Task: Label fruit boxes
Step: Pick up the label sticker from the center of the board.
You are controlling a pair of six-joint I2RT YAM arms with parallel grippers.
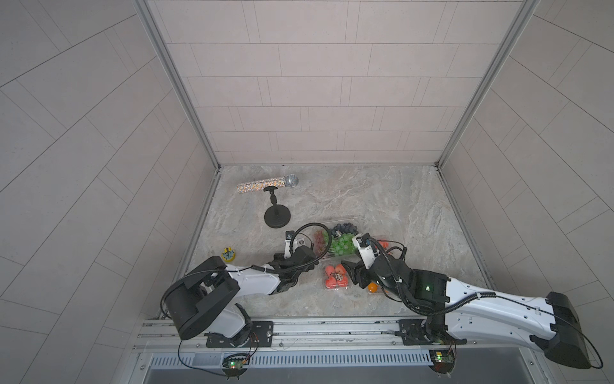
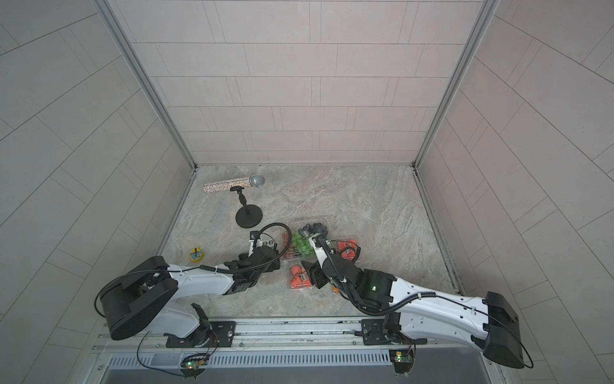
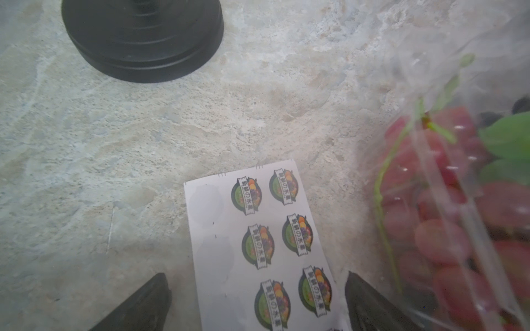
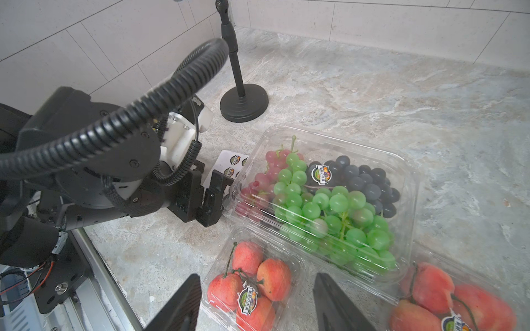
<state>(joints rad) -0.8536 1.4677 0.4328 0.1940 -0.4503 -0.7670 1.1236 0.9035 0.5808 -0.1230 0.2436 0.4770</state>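
Note:
My left gripper (image 3: 258, 289) stands open, low over a white sheet of round stickers (image 3: 226, 258), with its fingers either side of the sheet. The large fruit box (image 4: 401, 160) of green, red and dark grapes lies just beyond it and bears a label (image 4: 322, 174). The open right gripper (image 4: 258, 278) straddles a small fruit box (image 4: 298, 265) of red-pink fruit, also labelled (image 4: 248, 298); one finger is clearly apart from it. Another small box (image 4: 427, 252) of red fruit carries a label (image 4: 453, 323). The fruit box of oranges (image 1: 372, 287) shows only partly under my right arm.
A glittery microphone (image 1: 267, 184) rests on a black stand with a round base (image 1: 277, 216) behind the left gripper. A small yellow object (image 1: 228, 254) sits by the left wall. Tiled walls close three sides; a metal rail (image 1: 299, 327) runs along the front.

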